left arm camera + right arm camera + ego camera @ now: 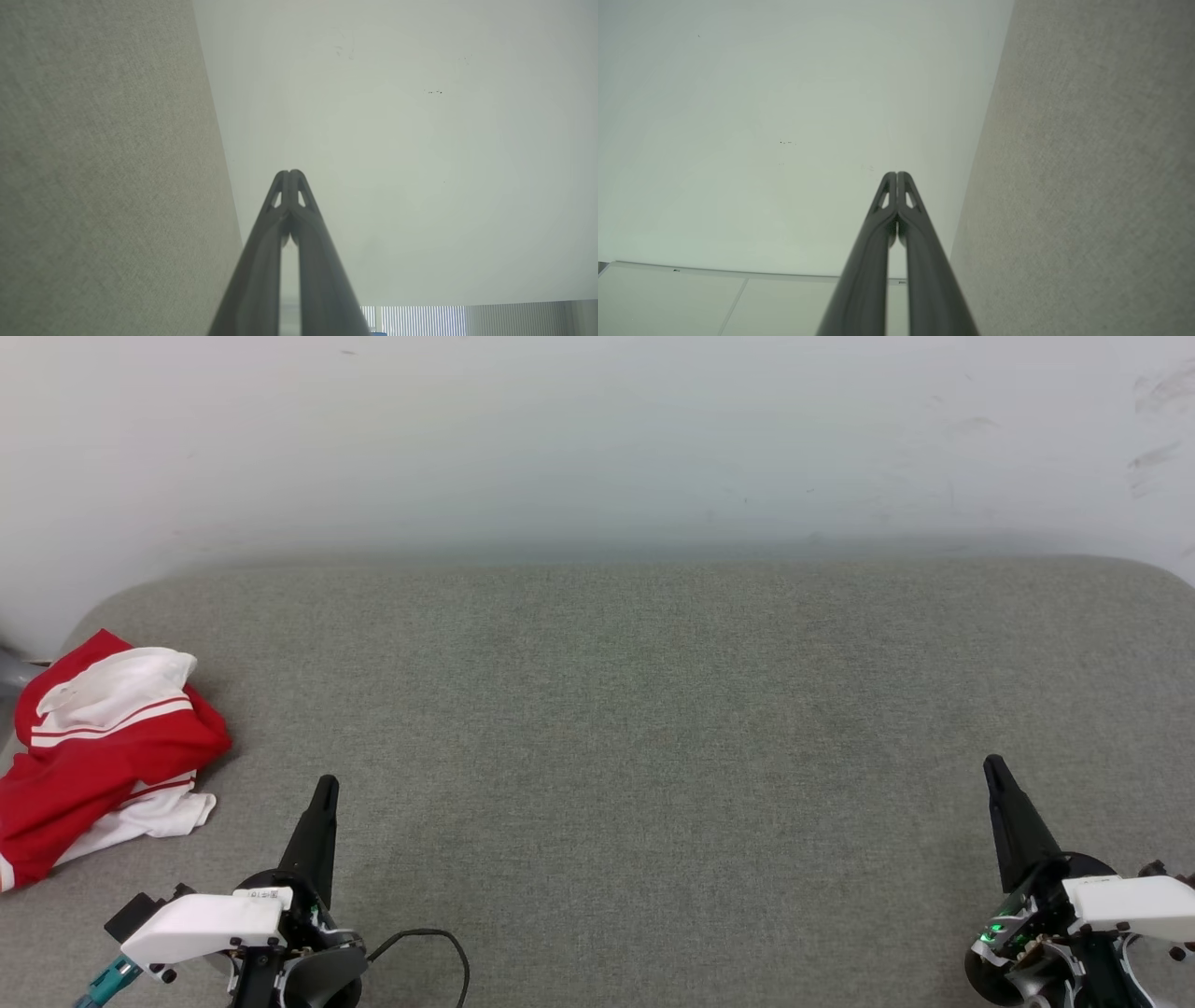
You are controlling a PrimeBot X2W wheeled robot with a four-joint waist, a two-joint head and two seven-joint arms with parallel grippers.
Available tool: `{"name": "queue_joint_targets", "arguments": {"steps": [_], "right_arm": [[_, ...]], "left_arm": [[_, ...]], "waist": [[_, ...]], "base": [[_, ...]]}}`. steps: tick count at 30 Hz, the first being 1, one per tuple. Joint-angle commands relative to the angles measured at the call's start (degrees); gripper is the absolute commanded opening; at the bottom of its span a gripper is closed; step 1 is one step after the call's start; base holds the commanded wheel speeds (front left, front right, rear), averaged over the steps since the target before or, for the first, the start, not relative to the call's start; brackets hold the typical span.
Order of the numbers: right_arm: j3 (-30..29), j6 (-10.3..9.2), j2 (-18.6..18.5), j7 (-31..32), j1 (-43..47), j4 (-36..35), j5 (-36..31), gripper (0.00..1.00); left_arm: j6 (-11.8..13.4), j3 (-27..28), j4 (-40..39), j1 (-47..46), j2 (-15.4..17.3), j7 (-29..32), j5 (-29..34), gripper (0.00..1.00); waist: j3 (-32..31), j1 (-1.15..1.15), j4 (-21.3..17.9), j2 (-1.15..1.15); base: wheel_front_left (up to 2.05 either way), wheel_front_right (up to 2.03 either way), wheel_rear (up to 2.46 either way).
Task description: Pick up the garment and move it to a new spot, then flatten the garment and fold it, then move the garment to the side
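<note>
The garment (103, 756), a red shirt with white sleeves and red-white striped trim, lies crumpled at the far left edge of the grey surface (635, 728). My left gripper (326, 786) is at the lower left, a short way right of the garment and apart from it, shut and empty. Far off at the lower right, my right gripper (991, 765) is shut too, with nothing in it. In the left wrist view the left gripper (289, 173) has its tips pressed together. The right gripper (896, 175) looks the same in the right wrist view.
A pale wall (597, 439) rises behind the grey surface. A black cable (439, 943) loops beside my left wrist. The surface rounds off at its far left and far right corners. Grey fabric (103, 168) runs along the side of each wrist view.
</note>
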Motion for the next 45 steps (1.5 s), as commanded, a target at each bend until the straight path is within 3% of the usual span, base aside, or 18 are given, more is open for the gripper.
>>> {"name": "queue_joint_targets", "arguments": {"steps": [1,45], "right_arm": [[0.0,-0.02,0.2,0.1,-0.7,0.0,-0.3,0.0],[0.0,-0.02,0.2,0.0,-0.7,0.0,-0.3,0.0]], "left_arm": [[-0.2,0.1,-0.1,-0.3,0.0,0.0,-0.1,0.0],[-0.2,0.1,-0.1,-0.4,0.0,0.0,-0.1,0.0]], "waist": [[0.0,0.0,0.0,0.0],[0.0,0.0,0.0,0.0]], "base": [[0.0,0.0,0.0],[0.0,0.0,0.0]]}}
